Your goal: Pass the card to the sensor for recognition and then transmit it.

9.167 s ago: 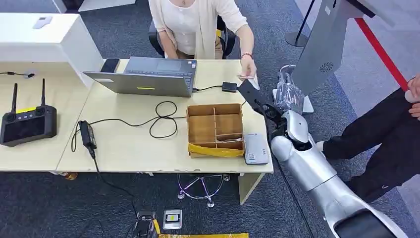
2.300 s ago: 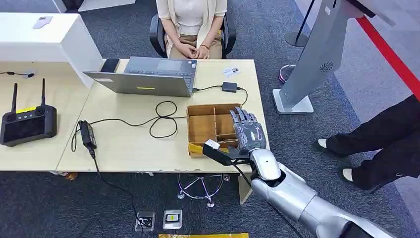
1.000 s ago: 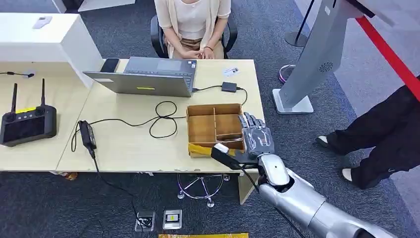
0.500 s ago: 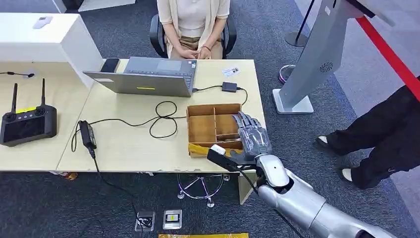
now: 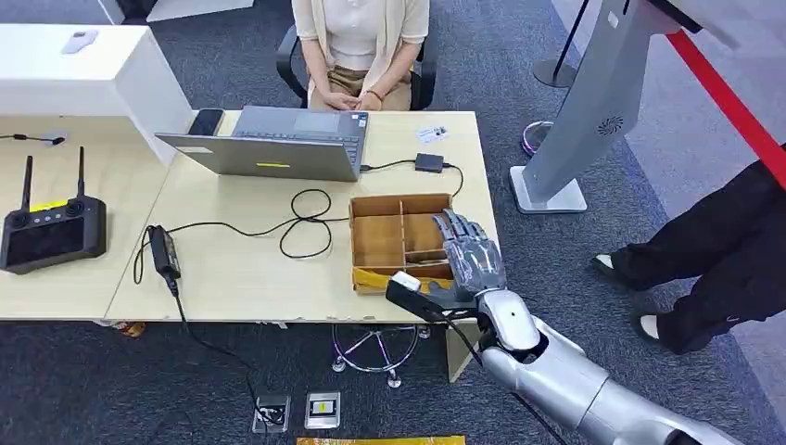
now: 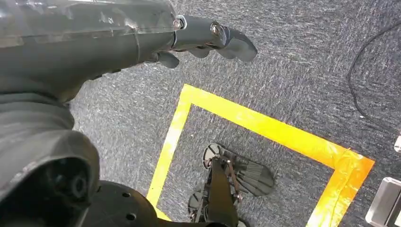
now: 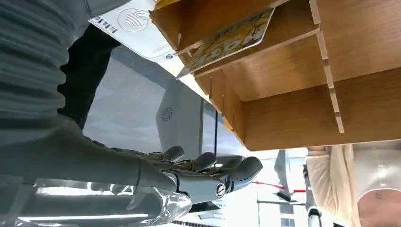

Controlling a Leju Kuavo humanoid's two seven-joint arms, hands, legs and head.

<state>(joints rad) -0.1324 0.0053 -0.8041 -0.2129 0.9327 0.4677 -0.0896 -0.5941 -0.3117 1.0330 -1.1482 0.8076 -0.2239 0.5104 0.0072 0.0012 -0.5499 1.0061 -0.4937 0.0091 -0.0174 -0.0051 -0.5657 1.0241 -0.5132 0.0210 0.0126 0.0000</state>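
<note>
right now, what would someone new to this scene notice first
Probably the robot's silver right arm reaching in from below, its right hand open with fingers spread over the right edge of the wooden divided tray on the desk. Next, the seated person behind the open laptop, hands in lap, and the small card lying at the desk's far right corner.

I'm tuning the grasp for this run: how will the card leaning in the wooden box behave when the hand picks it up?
The card looks thin and flat, so probably light and fairly stiff, flexing only slightly. Its printed face may be smooth, so it could slip. It leans against a divider of the wooden box, leaving an edge the right hand might pinch.
</note>
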